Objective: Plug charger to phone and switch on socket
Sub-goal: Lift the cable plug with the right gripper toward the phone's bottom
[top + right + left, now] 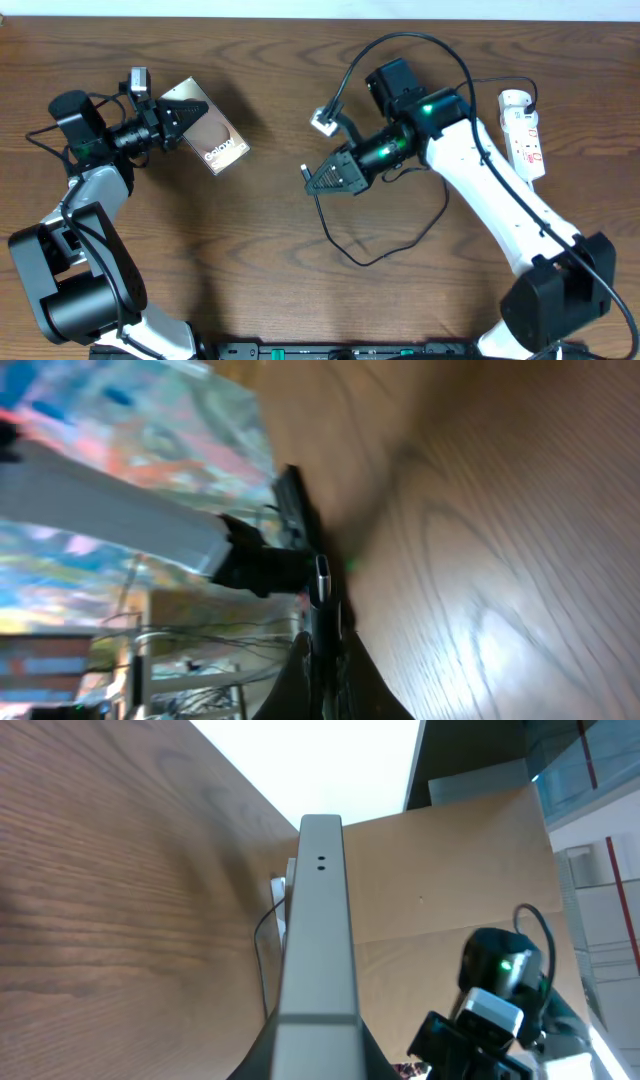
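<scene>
two tools are at work, and each one is shut on a thing. left tool [185, 120] is closed on one end of the phone [215, 140]. it seems to hold the phone tipped up off the surface [250, 290], with the far end free. i think that is so the free end, the one with the white letters, points across at the other arm, where a plug can get at it. from the left wrist the phone looks like a thin grey bar going away, with two tiny holes [321, 863] near its far end.

right tool [318, 178] is pinched shut on the plug [304, 172] of the charger [380, 258]. only the little tip sticks out in front, aimed at the phone. a grip this close to the tip likely keeps it from wobbling. plug and phone are near but not touching. the rest of the black cable hangs loose in a loop from the tool, so it should not pull back.

socket [523, 135] lies at the far right, well apart from both tools. i cannot tell if its switch is on.
</scene>
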`<state>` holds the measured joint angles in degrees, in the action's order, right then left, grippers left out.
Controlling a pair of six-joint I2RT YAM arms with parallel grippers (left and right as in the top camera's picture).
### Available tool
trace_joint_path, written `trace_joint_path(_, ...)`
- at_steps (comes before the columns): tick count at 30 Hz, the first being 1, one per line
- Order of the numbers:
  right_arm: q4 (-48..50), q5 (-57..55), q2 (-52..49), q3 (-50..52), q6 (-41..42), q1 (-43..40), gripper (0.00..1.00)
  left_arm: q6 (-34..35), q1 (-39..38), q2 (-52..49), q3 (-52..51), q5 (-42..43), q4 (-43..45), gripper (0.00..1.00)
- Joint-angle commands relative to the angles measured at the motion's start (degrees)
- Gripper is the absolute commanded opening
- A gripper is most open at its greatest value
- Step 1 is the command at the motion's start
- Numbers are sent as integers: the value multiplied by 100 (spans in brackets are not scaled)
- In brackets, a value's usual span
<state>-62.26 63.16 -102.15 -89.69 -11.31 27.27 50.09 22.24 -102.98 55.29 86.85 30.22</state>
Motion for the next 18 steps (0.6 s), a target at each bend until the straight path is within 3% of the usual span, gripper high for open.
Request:
trace_joint_path(1,66,890,-295,-20,-420,-11,1,146,-7,31,33,127,28,7)
trace_joint_path(18,1290,2509,-1923,-20,-168,326,1,616,-138,33,35,321,328,7)
